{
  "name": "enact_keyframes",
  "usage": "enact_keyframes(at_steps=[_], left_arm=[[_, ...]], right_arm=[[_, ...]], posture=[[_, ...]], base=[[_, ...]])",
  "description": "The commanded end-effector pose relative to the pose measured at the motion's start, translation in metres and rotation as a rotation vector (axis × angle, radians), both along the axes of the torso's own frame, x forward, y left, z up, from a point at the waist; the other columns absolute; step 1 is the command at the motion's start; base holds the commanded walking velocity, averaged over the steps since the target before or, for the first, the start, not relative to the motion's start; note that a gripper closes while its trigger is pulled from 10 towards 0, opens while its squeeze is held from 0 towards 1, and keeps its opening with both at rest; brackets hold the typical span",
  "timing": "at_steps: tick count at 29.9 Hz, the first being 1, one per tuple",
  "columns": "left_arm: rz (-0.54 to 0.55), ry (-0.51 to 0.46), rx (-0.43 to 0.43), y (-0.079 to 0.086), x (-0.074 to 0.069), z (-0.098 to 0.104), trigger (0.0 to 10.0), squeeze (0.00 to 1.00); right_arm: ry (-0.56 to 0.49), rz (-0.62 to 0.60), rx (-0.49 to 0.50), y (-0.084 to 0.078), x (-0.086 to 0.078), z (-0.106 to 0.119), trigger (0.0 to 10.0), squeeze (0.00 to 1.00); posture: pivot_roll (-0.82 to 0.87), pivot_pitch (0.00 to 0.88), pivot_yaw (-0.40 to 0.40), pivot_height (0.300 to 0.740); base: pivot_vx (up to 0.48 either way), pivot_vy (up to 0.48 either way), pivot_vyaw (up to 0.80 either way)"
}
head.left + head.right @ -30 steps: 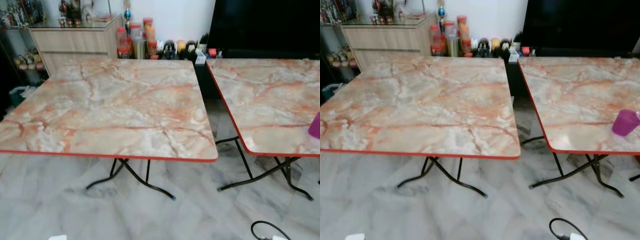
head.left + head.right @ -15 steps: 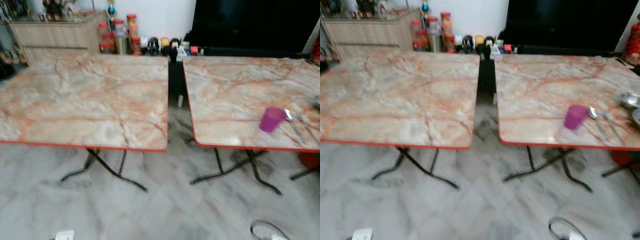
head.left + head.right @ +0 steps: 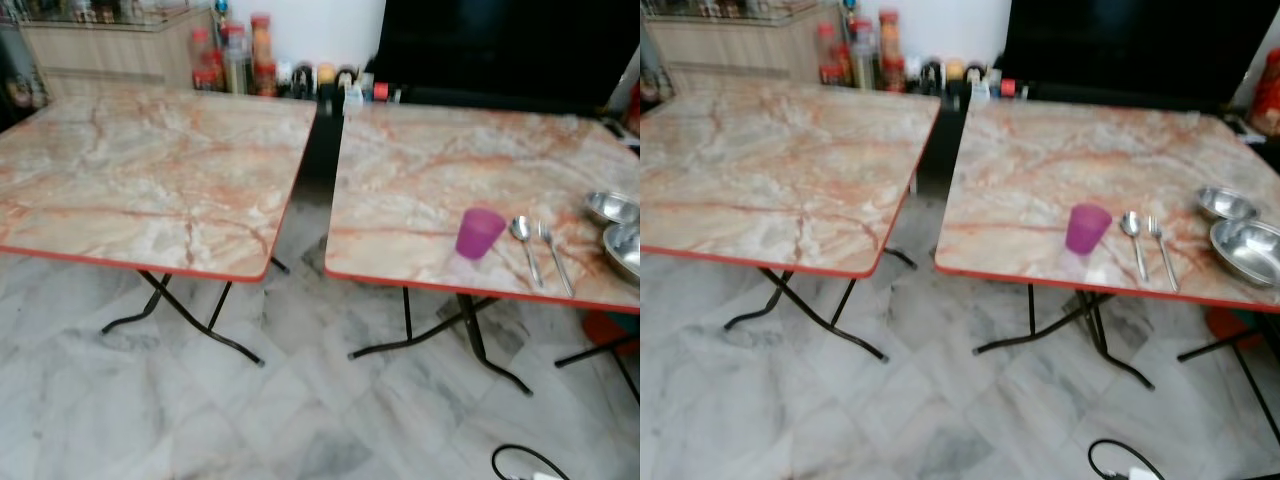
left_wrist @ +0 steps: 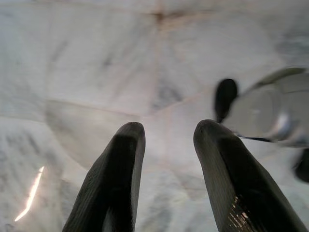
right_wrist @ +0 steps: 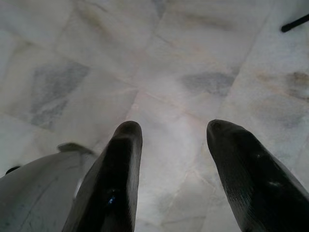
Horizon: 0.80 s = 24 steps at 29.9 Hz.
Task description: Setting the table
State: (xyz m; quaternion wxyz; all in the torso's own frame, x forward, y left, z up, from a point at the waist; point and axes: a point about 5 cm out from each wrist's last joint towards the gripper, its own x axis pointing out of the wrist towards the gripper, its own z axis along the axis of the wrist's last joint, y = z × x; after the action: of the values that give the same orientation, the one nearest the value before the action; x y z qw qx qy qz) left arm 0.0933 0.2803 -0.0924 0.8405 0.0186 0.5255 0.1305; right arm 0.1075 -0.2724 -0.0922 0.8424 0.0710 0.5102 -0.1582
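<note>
The tableware sits on the right tabletop (image 3: 1040, 170): a purple cup (image 3: 1087, 228) near the front edge, a spoon (image 3: 1133, 238) and fork (image 3: 1160, 248) just right of it, two steel bowls (image 3: 1246, 245) farther right. Both arms hang low over the marble floor (image 5: 193, 58), the left gripper (image 4: 164, 133) and right gripper (image 5: 169, 130) each with fingers apart and empty. The cup stands close to the red rim; a careless reach could knock it off. A black cable (image 3: 1115, 460) on the floor could snag a foot.
</note>
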Motion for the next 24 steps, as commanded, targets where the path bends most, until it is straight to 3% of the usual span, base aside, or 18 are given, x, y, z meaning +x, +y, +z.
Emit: enact_keyframes(at_steps=[1,4,10,16,20,24], left_arm=[[-0.029,-0.019,-0.005,-0.009,0.010,0.000,10.0,0.00],[-0.039,-0.021,-0.011,-0.016,0.015,-0.002,10.0,0.00],[-0.041,-0.029,-0.017,-0.020,0.020,-0.002,10.0,0.00],[-0.038,-0.039,-0.014,-0.017,0.024,0.000,10.0,0.00],[-0.032,-0.045,-0.005,-0.010,0.026,0.003,10.0,0.00],[-0.003,-0.058,-0.009,-0.007,0.025,0.004,10.0,0.00]], right_arm=[[0.006,-0.024,-0.015,-0.007,-0.005,0.001,10.0,0.00],[0.001,-0.047,-0.011,-0.006,-0.006,0.001,10.0,0.00],[-0.007,-0.059,-0.023,-0.007,-0.006,0.001,10.0,0.00],[-0.007,-0.059,-0.021,-0.007,-0.004,0.001,10.0,0.00],[-0.022,-0.071,-0.023,-0.008,-0.001,0.003,10.0,0.00],[-0.035,-0.080,-0.022,-0.009,0.002,0.004,10.0,0.00]], posture=[[-0.01,0.000,-0.030,0.732],[-0.01,0.000,-0.029,0.732],[-0.01,0.000,-0.030,0.732],[-0.02,0.000,-0.032,0.732],[-0.02,0.000,-0.031,0.732],[-0.02,0.000,-0.032,0.732]], base=[[0.000,-0.480,0.00],[0.000,-0.480,0.00],[0.000,0.000,0.00],[0.000,0.000,0.00],[0.000,-0.480,0.00],[0.000,-0.133,0.00]])
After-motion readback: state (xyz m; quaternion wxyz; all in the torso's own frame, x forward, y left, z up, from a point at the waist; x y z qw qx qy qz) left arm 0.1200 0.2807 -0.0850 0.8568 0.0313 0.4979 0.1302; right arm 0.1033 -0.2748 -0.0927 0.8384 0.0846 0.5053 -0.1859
